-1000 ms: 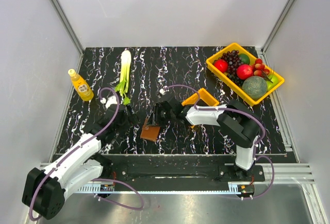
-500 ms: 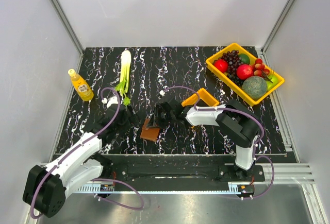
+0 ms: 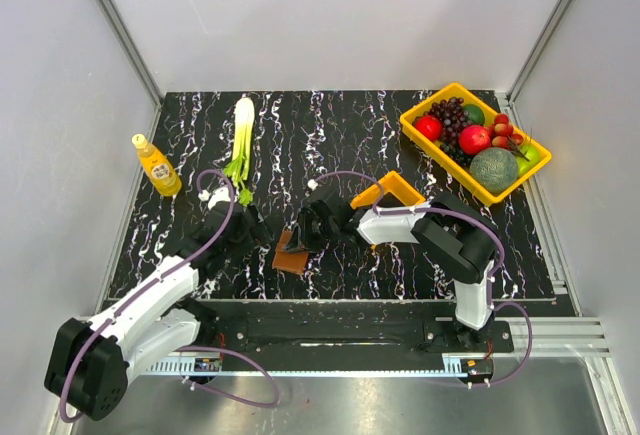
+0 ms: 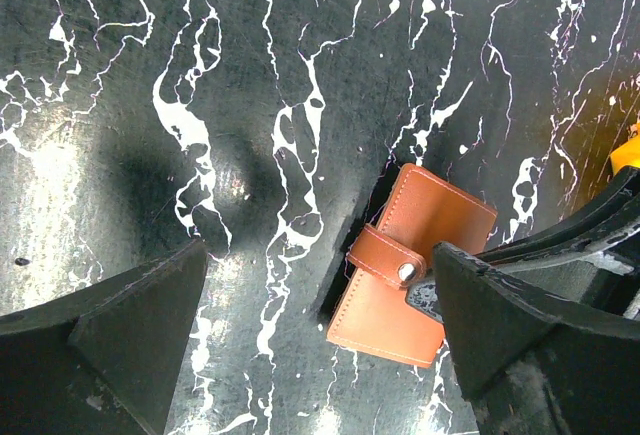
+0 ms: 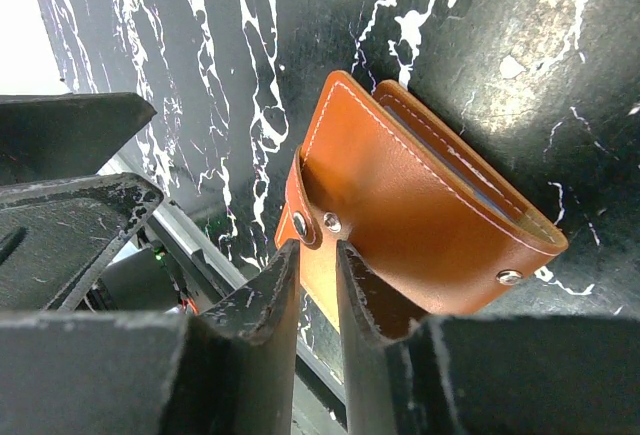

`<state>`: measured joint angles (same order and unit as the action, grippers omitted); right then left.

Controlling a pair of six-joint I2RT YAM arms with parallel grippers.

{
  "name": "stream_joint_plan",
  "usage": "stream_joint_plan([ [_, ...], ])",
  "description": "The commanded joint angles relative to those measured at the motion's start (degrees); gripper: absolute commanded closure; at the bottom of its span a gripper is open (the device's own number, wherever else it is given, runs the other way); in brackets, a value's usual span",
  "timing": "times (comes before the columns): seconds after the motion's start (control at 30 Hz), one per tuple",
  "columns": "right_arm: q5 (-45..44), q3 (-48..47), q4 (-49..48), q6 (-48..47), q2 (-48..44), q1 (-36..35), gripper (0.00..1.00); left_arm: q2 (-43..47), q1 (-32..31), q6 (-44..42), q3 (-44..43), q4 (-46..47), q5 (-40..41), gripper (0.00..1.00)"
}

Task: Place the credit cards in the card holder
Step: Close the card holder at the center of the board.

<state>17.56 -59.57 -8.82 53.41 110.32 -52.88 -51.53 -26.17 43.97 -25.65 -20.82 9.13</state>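
The brown card holder (image 3: 291,255) lies folded on the black marble table near its front edge, with its snap strap across the fold. It also shows in the left wrist view (image 4: 420,255), tilted up on one side. My right gripper (image 3: 304,234) is nearly closed, pinching the holder's lower flap (image 5: 420,215) just beside the strap snaps; its tip (image 5: 317,247) is at the leather. My left gripper (image 3: 258,230) is wide open (image 4: 320,255) over bare table, and its right finger is next to the holder. No loose credit card is in view. A thin grey-blue edge (image 5: 455,160) shows inside the holder's slot.
A small orange bin (image 3: 392,192) stands just behind the right arm. A yellow tray (image 3: 533,167) of fruit is at the back right. A leek (image 3: 241,140) and a yellow bottle (image 3: 157,165) are at the back left. The table's front rail is close below the holder.
My right gripper and the card holder have stayed in nearly the same place. The left arm has barely moved.
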Motion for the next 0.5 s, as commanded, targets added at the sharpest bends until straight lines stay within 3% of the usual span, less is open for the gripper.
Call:
stream_joint_plan([
  [0.0,1.07,-1.87,-2.87,-0.15,0.33,-0.2,0.73,-0.24,0.33,-0.72,0.34,2.89,-1.3,0.01],
  [0.3,0.02,-1.69,-3.66,-0.41,-0.55,-0.2,0.74,-1.65,0.33,-0.72,0.43,3.59,-2.09,0.01],
  [0.47,-0.69,-1.78,-3.22,-0.5,-0.63,-0.2,0.83,-2.26,0.33,-0.81,0.25,3.77,-2.36,0.01],
])
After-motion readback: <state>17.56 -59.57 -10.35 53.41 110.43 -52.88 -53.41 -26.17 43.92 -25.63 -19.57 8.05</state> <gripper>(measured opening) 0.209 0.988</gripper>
